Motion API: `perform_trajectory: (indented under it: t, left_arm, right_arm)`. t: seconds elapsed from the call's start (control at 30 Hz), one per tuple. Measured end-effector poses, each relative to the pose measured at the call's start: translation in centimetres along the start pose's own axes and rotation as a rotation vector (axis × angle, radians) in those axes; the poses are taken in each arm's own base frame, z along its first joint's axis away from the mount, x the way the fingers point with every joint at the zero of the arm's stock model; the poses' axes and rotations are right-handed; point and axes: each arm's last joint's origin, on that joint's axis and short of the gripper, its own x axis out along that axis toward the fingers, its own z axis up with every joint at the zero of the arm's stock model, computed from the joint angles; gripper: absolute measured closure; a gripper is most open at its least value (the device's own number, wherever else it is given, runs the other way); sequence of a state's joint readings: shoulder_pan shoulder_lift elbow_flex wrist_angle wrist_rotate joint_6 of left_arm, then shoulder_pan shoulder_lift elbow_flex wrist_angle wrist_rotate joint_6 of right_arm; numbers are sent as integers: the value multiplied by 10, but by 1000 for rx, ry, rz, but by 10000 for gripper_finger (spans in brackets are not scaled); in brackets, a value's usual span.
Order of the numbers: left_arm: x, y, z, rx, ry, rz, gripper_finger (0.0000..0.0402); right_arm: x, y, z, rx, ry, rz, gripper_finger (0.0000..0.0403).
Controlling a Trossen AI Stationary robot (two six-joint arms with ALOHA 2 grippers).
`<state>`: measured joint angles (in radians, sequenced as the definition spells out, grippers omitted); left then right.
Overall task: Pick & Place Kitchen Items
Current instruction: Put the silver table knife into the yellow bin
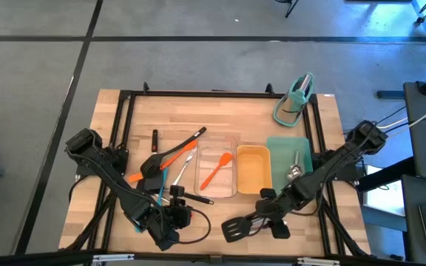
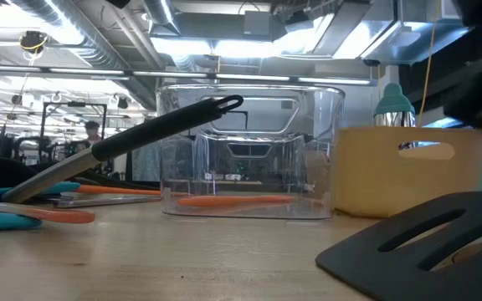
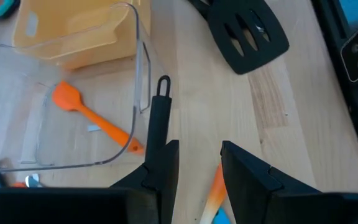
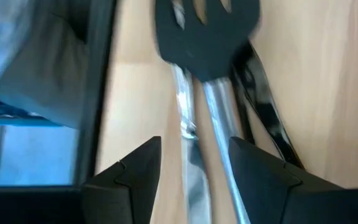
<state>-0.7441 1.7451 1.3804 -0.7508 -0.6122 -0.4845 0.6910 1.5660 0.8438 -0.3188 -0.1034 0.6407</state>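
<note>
A black slotted turner (image 1: 235, 229) lies flat near the table's front edge. My right gripper (image 1: 261, 216) hangs open over its steel stem (image 4: 211, 124), a finger on either side, with the head (image 4: 207, 31) beyond. My left gripper (image 1: 174, 203) stands open at the front left. A black handle with a loop end (image 3: 159, 115) reaches out past one fingertip toward the clear tray (image 1: 228, 140). In the low view that handle (image 2: 166, 125) slants upward, loop end high. An orange spatula (image 1: 217, 170) lies inside the clear tray. My left gripper's one fingertip (image 3: 166, 155) covers the near end of the black handle. I cannot tell whether it touches it. The gap between the fingers shows bare table and an orange-and-blue handle (image 3: 213, 193) lower down.
A yellow tray (image 1: 254, 151) and a teal tray (image 1: 302, 144) with a steel spoon (image 1: 296, 171) stand right of the clear tray. A teal stand (image 1: 294, 100) is at the back right. More utensils (image 1: 170, 154), black, orange and blue, lie left of the clear tray.
</note>
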Motion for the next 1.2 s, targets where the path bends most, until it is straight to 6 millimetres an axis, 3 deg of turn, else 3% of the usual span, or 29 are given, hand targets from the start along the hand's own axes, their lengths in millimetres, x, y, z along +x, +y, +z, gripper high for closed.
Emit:
perform_trajectory:
  t: [0.17, 0.47, 1.2]
  left_arm:
    - [3, -2, 0, -7, -3, 7, 286]
    - [5, -6, -2, 1, -4, 12, 286]
    - [8, -8, -3, 5, -5, 21, 286]
  right_arm:
    - [11, -1, -1, 30, 48, 23, 210]
    - [12, 0, -2, 61, 60, 27, 210]
    - [-11, 15, 15, 44, 134, -41, 210]
